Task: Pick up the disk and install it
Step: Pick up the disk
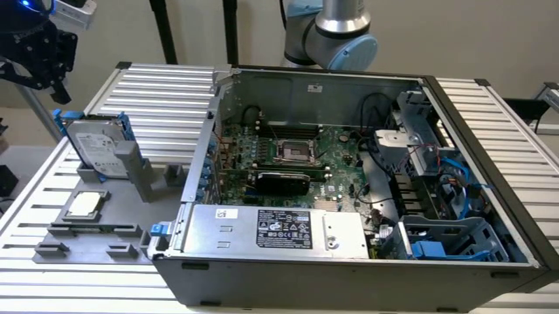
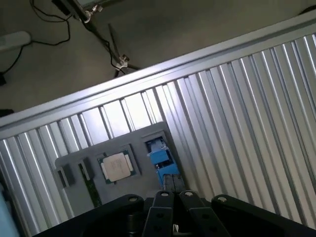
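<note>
The disk point(image 1: 94, 145), a silver-grey drive with a white label and blue side rails, stands on edge in a grey holder point(image 1: 131, 171) at the exterior view's left, outside the computer case. My black gripper point(image 1: 57, 90) hangs in the air above the disk and a little to its left, apart from it. In the wrist view the gripper point(image 2: 169, 186) looks down on the disk's blue upper edge point(image 2: 160, 157). Its fingers are shut together with nothing between them.
A small square silver CPU chip point(image 1: 85, 204) lies in the grey tray point(image 1: 96, 229) in front of the disk. The open computer case point(image 1: 349, 163) fills the middle and right, with a blue drive cage point(image 1: 454, 242) at its near right corner. Ribbed aluminium tabletop point(image 2: 237, 113) surrounds the tray.
</note>
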Tool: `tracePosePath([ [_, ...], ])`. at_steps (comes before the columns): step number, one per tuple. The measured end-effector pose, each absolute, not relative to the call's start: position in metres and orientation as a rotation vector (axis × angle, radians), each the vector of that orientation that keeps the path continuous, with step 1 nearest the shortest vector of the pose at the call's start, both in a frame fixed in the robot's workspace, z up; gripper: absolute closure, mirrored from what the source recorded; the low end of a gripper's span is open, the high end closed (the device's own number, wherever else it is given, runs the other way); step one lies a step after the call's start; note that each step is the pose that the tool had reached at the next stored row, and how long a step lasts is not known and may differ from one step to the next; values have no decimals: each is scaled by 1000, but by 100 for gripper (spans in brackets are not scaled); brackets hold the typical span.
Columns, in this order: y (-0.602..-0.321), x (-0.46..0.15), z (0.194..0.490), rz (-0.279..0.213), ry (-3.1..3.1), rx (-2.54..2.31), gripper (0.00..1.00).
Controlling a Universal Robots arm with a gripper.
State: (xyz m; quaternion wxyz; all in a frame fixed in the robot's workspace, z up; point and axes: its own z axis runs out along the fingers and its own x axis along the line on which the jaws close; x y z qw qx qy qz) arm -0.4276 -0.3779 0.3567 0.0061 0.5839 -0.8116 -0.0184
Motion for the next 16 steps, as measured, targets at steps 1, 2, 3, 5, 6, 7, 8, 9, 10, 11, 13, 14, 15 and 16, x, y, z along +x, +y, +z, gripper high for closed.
tracePosePath([
  [1, -378, -428, 357, -57, -2522, 1851, 89],
  [2, -378, -428, 357, -57, -2505, 1874, 89],
  [3, -378, -428, 357, -57, -2488, 1896, 89],
  [5, -378, -428, 357, -56, -2453, 1939, 89],
  [6, -378, -428, 357, -56, -2435, 1962, 89],
  [7, -378, -428, 357, -55, -2416, 1985, 89],
  [8, -378, -428, 357, -55, -2399, 2005, 89],
  [9, -378, -428, 357, -54, -2380, 2029, 89],
  [10, -378, -428, 356, -54, -2361, 2050, 89],
  [11, -378, -428, 356, -53, -2343, 2071, 89],
  [13, -378, -428, 356, -52, -2305, 2113, 89],
  [14, -378, -428, 356, -51, -2286, 2134, 89],
  [15, -378, -428, 356, -51, -2267, 2154, 89],
  [16, -378, -428, 356, -51, -2247, 2174, 89],
])
